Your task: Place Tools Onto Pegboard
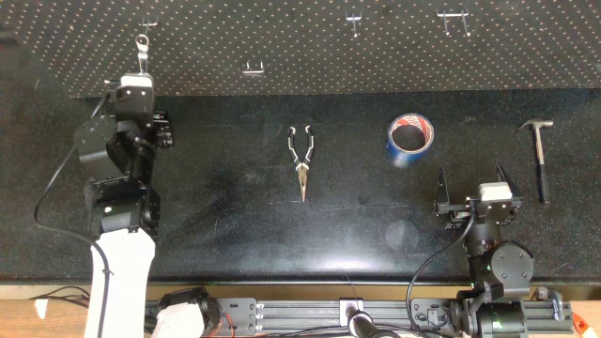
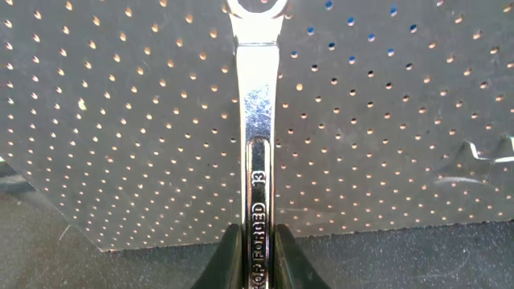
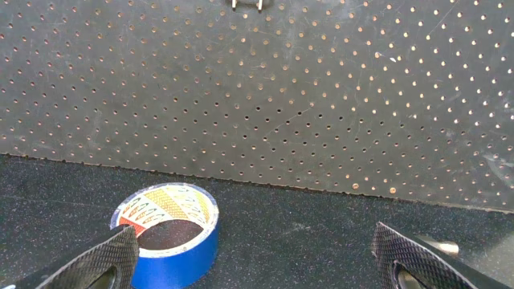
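A wrench [image 1: 142, 52] is gripped at its lower shank by the left end effector [image 1: 141, 73], whose fingers are closed on both sides of it, as is seen in the left wrist view [image 2: 257, 261]. The wrench [image 2: 257, 120] is held upright in front of the pegboard [image 1: 300, 47], at the upper left of the top view, with its ring end uppermost. Whether the ring is caught on a hook cannot be told.

The right end effector [image 1: 472, 185] is seen at the lower right of the top view, low over the black table [image 1: 235, 216], with its fingers spread wide and nothing between them. A roll of blue tape [image 1: 399, 150] lies flat on the table just up and to the left of it; in the right wrist view the roll [image 3: 193, 245] is found beside one finger [image 3: 104, 257]. Needle-nose pliers [image 1: 301, 160] are laid at the centre of the table, tips pointing down the frame. A hammer [image 1: 539, 160] is laid at the far right, head towards the pegboard. Bare metal hooks are mounted on the pegboard at upper centre [image 1: 253, 68] and upper right [image 1: 454, 17].
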